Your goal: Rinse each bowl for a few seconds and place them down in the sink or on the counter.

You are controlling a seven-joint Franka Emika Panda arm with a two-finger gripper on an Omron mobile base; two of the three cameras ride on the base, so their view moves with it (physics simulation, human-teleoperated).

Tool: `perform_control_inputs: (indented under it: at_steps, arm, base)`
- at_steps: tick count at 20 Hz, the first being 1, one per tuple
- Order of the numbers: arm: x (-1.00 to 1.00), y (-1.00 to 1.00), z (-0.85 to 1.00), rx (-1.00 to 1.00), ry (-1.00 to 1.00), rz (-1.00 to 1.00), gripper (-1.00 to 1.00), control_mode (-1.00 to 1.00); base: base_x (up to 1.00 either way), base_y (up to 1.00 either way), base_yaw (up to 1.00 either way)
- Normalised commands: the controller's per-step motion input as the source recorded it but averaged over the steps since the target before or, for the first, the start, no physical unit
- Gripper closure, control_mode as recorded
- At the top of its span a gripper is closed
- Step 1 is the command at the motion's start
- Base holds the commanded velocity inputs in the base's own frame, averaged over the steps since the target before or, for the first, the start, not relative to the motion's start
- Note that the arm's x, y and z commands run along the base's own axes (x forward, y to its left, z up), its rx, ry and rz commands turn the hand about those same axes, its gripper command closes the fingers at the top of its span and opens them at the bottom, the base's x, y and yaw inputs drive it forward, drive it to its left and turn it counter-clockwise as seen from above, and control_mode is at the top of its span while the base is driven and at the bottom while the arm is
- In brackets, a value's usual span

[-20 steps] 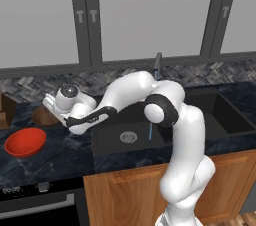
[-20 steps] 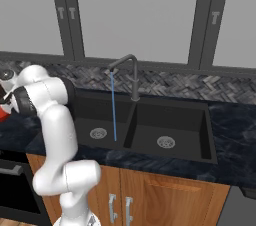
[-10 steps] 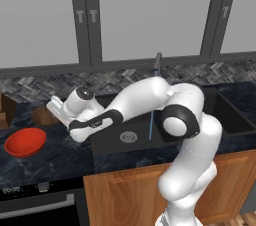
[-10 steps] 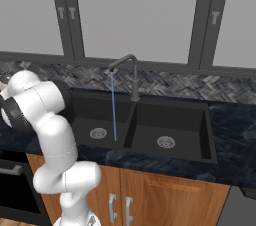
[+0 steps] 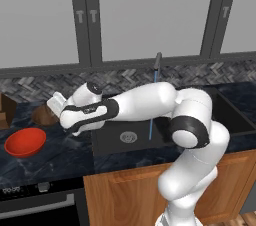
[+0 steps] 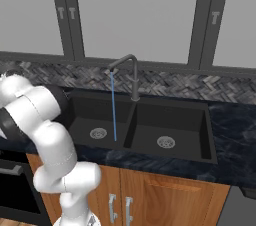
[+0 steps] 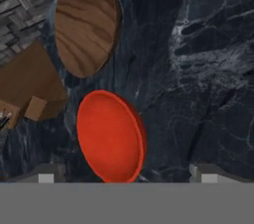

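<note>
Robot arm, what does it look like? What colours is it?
The arm is glossy white and made of fat, rounded tube pieces, like bent sausages. Its joints are dark bands. At the end is a pincer with two small dark fingertips carrying pale square pads. No cables show.

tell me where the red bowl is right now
The red bowl sits on the counter left of the sink, in front of the wooden bowl in the left base view.

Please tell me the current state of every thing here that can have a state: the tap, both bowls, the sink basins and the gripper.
Faucet: running, stream falling into the left basin.
Red bowl: upright on the counter, empty, not held.
Wooden bowl: upright on the counter, empty, not held.
Sink: both basins hold no dishes.
Gripper: open, holding nothing.
</note>
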Motion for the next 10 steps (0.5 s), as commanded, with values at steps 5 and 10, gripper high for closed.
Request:
perform_control_inputs:
  at_steps: [5, 10]
  arm:
    - [-0.34, -0.05, 0.06, 0.01, 0.16, 0.1, -1.0, -1.0]
    - [-0.42, -0.01, 0.03, -0.06, 0.1, 0.12, -1.0, -1.0]
  base:
    - [0.0, 0.0, 0.0]
    - [0.0, 0.0, 0.0]
